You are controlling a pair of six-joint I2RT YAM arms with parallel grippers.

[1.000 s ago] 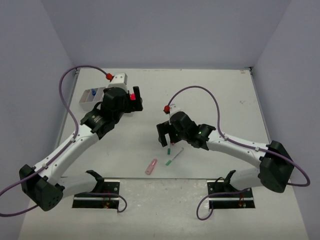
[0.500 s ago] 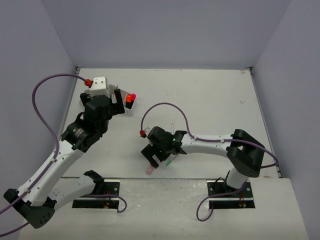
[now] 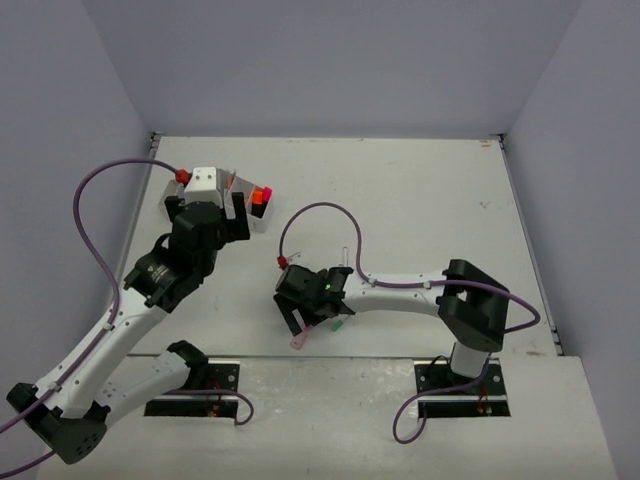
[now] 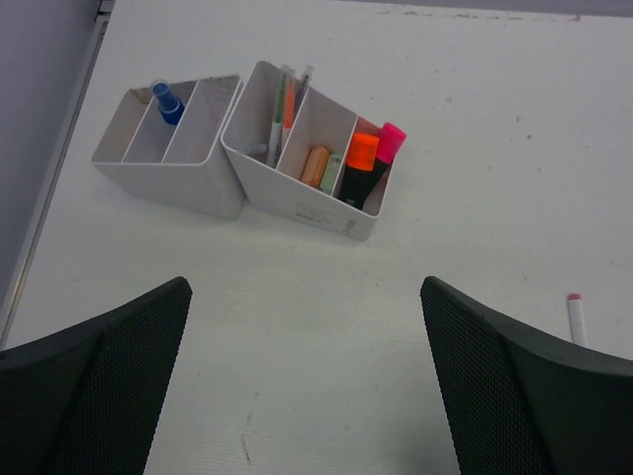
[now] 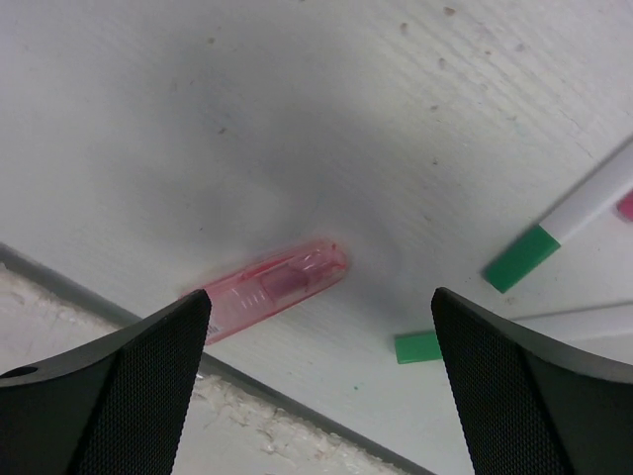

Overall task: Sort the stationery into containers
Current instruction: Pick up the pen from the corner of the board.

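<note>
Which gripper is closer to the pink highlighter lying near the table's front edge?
Right. The right gripper hangs open directly over the pink highlighter, fingers either side of it. The left gripper is far off, open, by the white organisers.

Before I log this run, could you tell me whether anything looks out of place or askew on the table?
Nothing spilled or damaged. The pen-filled organiser sits skewed against its neighbour, and a pink highlighter and green-capped marker lie loose on the table near its front edge, under the right end effector.
</note>
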